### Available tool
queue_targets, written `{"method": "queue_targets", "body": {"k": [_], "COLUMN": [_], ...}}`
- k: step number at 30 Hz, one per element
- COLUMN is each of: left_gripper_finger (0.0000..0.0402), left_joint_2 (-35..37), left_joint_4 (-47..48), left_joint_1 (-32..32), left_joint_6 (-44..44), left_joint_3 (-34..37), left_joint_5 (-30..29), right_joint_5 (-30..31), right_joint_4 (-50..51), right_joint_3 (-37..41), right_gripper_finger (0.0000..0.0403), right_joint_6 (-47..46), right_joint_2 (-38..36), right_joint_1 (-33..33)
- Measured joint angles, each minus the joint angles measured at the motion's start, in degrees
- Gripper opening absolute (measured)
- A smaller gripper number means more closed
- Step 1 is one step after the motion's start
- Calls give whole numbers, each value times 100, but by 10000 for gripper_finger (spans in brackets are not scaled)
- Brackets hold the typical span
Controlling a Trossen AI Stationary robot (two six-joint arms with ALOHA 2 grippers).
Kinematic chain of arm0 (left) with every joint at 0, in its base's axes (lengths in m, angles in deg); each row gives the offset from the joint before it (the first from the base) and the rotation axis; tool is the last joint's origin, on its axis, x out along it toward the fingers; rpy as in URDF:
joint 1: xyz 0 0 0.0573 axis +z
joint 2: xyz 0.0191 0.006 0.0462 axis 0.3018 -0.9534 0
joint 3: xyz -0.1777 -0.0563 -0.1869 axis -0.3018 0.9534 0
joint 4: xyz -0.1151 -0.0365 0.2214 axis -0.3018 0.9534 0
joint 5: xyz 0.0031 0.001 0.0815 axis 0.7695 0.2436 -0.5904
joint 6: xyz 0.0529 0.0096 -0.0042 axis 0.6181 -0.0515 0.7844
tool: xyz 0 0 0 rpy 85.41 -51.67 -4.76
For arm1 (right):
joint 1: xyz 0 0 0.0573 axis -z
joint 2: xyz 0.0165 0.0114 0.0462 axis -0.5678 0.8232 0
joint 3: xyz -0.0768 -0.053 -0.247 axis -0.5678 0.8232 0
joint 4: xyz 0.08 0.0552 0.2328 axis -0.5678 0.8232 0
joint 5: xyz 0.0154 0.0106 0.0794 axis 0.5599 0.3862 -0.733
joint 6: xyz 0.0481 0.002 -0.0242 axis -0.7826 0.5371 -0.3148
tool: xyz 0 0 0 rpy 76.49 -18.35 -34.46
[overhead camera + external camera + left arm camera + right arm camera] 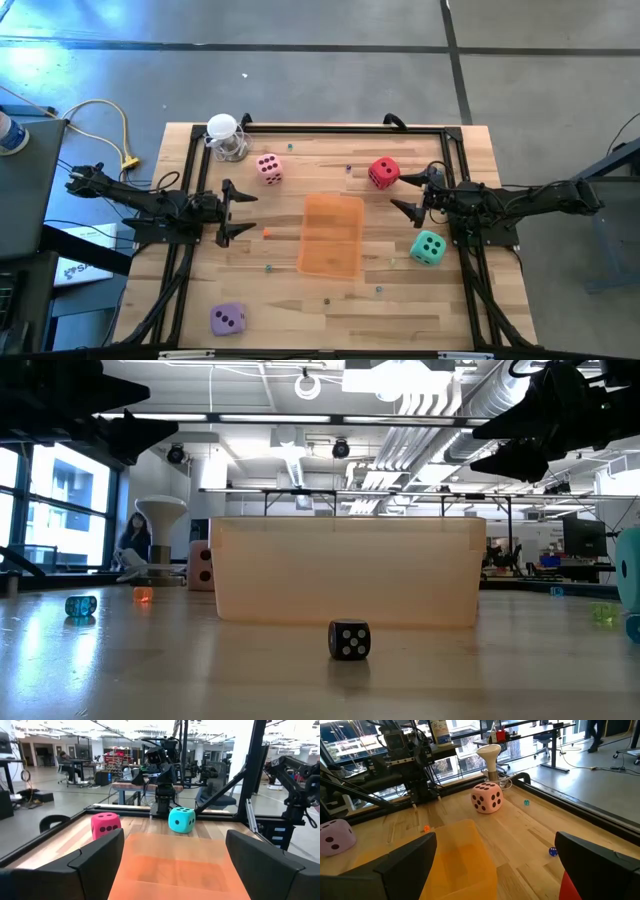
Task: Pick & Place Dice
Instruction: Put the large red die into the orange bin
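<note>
Four dice lie apart on the wooden table: pink [268, 168] far left, red [383, 172] far right, teal [428, 248] right, lilac [228, 319] near left. The orange tray [332, 235] lies flat in the middle. My left gripper [238, 212] hovers open at the tray's left side, facing it, with the red die [105, 825] and teal die [181, 819] beyond. My right gripper [408, 195] hovers open at the tray's right side, just beside the red die, facing the pink die [486, 797] and lilac die [335, 836].
A white funnel-shaped stand [225, 135] sits at the far left corner. Several tiny dice are scattered on the table, among them a black one [349, 640] near the front edge. A black frame [330, 128] borders the table.
</note>
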Motion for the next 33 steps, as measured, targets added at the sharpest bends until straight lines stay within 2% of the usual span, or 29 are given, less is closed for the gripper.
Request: {"method": "queue_targets", "body": {"k": [6,10,13,18,24,33], "left_gripper_finger": [386,394,392,392,392,391], "left_joint_2": [-327,-608,-757,-837,-844,-854], "left_joint_4": [2,-118,-129,-165,-210,-388], "left_joint_1": [-4,0,-4,-33,-36,-33], "left_joint_6": [-177,-1120,-1402,-1222,-513,-667], "left_joint_3": [0,0,0,0,0,0], "left_joint_5": [-217,-1184,-1304,-932,232,290], "right_joint_5": [104,434,550,598,599,597], "right_joint_4": [-2,0,0,0,0,62], "right_joint_3": [0,0,0,0,0,0], "right_gripper_finger": [400,400,400,400,400,400], "right_joint_6": [-7,-7,-7,-7,-7,-243], "right_joint_2": [16,31,31,31,31,142], "right_joint_1": [0,0,0,0,0,0]}}
